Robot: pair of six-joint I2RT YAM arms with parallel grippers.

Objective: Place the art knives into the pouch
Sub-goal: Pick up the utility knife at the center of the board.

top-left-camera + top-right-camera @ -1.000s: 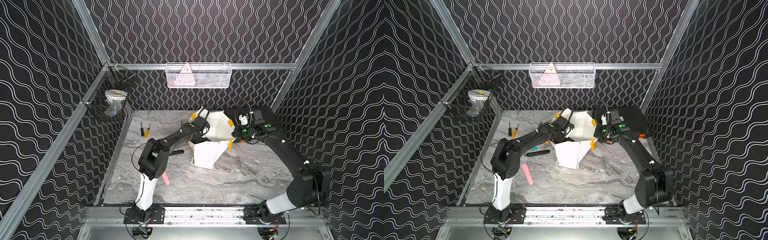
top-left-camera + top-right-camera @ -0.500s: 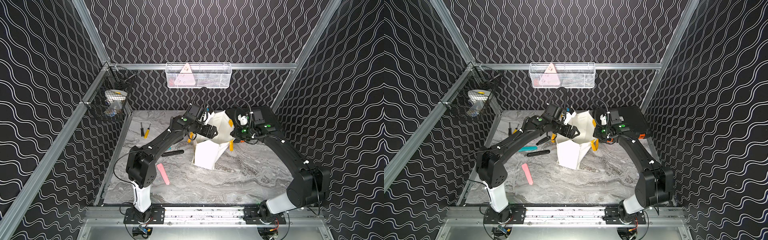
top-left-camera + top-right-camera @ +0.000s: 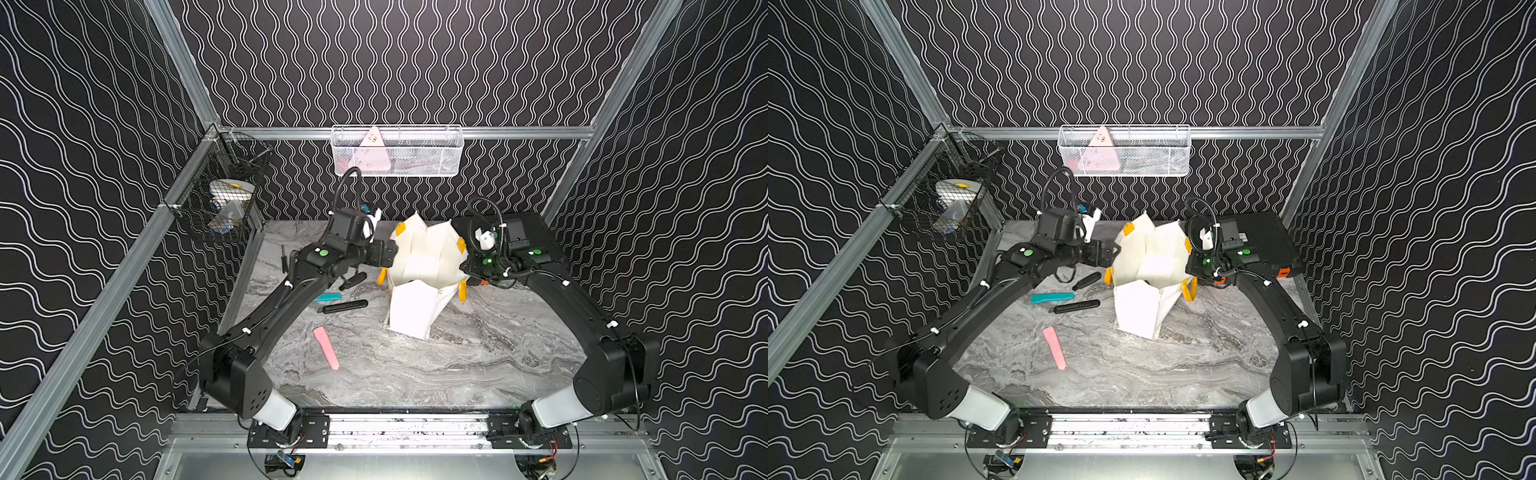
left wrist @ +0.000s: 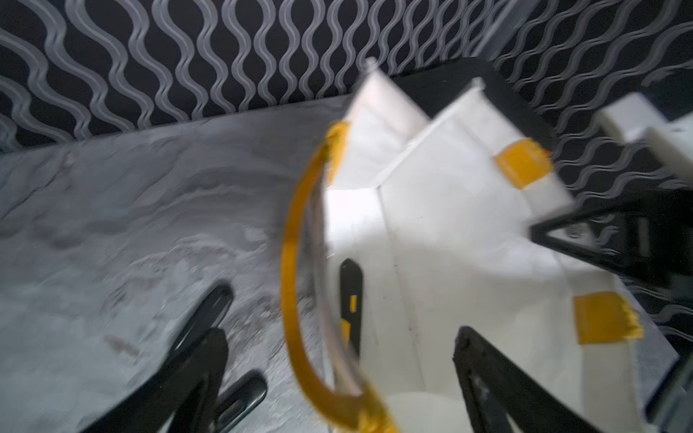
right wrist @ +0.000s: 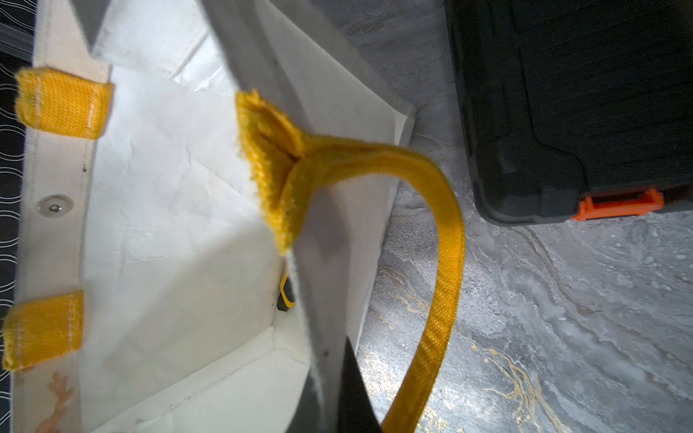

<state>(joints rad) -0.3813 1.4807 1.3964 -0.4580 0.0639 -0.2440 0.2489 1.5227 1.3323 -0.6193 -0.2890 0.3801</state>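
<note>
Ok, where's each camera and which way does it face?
Top views: high in front, looking down over the table; left arm, right arm show.
Left wrist: on the left arm, looking past open left fingers into the pouch.
Right wrist: on the right arm, looking past right fingers into the pouch, black case beside.
Shared: both wrist views show the art knife inside the pouch.

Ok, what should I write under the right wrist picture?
Looking into the white pouch: a yellow handle loops out, black case beside it.

black arms (image 3: 282, 309), white collars (image 3: 274, 409), green dots (image 3: 321, 252), looped cables (image 3: 347, 183)
</note>
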